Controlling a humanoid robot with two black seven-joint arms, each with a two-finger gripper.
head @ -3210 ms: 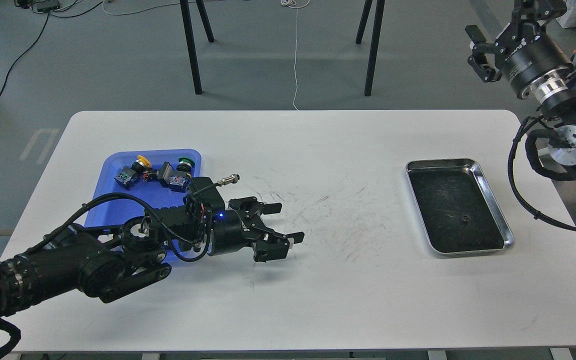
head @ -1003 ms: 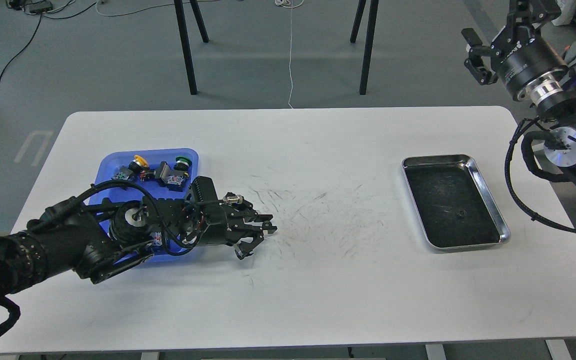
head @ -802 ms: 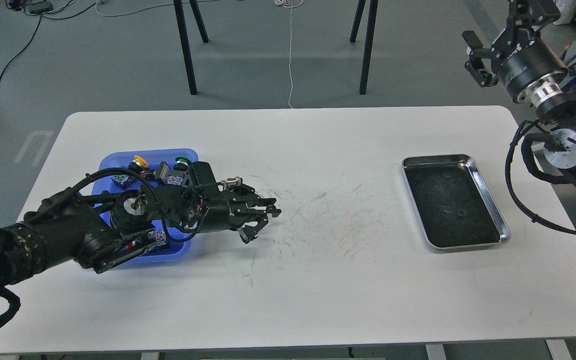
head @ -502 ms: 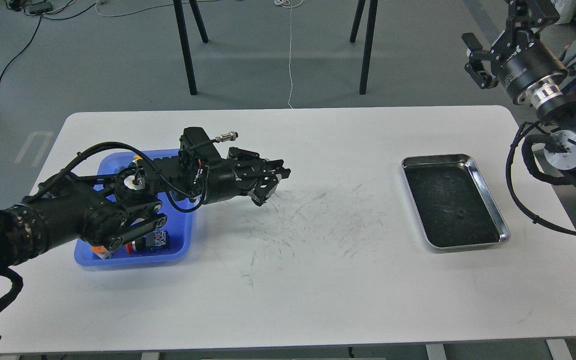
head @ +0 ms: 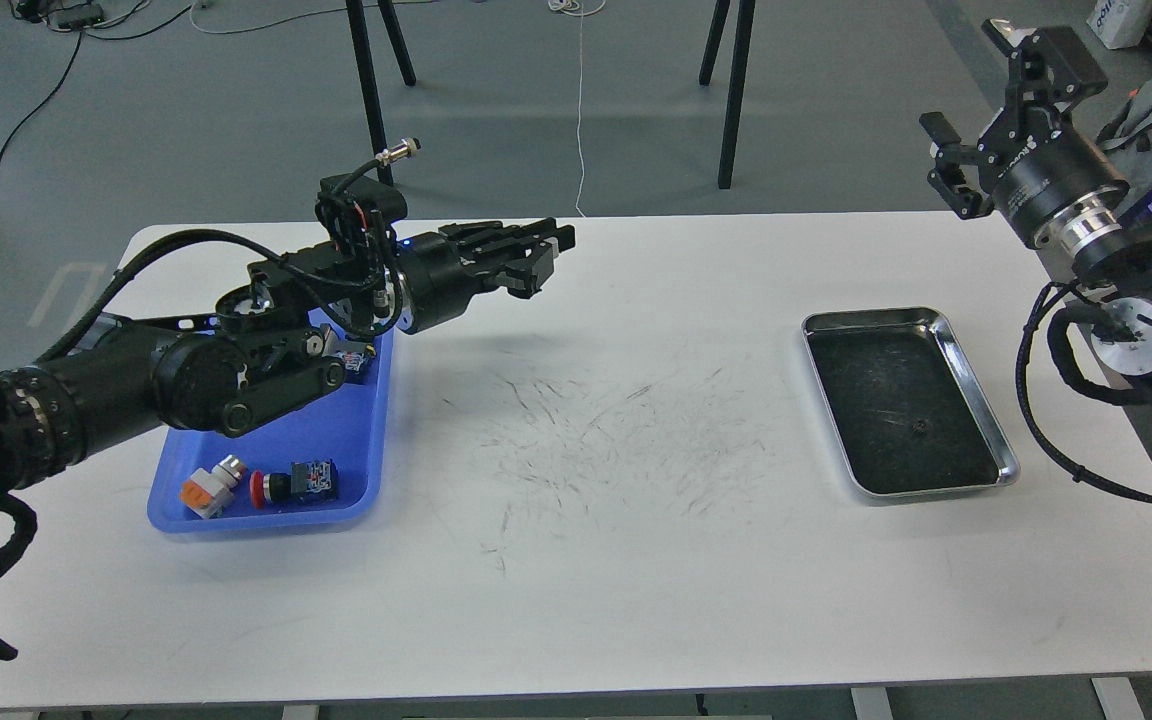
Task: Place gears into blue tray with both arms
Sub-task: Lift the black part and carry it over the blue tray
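While head view looks down on white table (head: pixel 576 560), my left gripper (head: pixel 536 255) hangs above table, just right of blue tray (head: pixel 356 450). Its fingers look pressed together; cannot see anything between them. Right gripper (head: pixel 986 120) is up high past table corner, fingers spread apart, holding nothing. One tiny gear (head: pixel 920 428) lies in silver tray (head: pixel 936 322), far right. Gear is well apart from left gripper, below and nearer right one. Button switches (head: pixel 261 485) sit in blue tray. I think right arm fits better for picking gear.
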